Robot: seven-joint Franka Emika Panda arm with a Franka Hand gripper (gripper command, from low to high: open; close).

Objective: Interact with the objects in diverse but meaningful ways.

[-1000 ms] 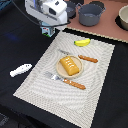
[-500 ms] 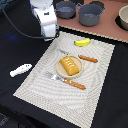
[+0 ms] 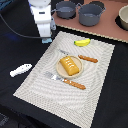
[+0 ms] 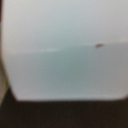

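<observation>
My gripper (image 3: 46,36) stands at the far corner of the woven placemat (image 3: 35,82), on the exterior view's left. A pale blue cup (image 3: 46,40) sits at its tip, low over the table just off the mat, and the gripper appears shut on it. In the wrist view the cup's pale wall (image 4: 64,50) fills nearly the whole frame, hiding the fingers. An orange ridged bread block (image 3: 70,65) lies on a small plate (image 3: 58,70) mid-mat. Beyond it rests a yellow banana (image 3: 82,42). A white fish (image 3: 20,70) lies on the dark table off the mat's left side.
A fork (image 3: 65,81) and a knife (image 3: 87,58), both orange-handled, flank the plate. Two grey pots (image 3: 65,8) (image 3: 90,14) stand on a brown surface (image 3: 105,30) behind the mat. A third vessel (image 3: 123,17) is at the right edge.
The gripper has moved toward the exterior view's left and come down, with the cup, to the placemat's far corner. The other items have not moved.
</observation>
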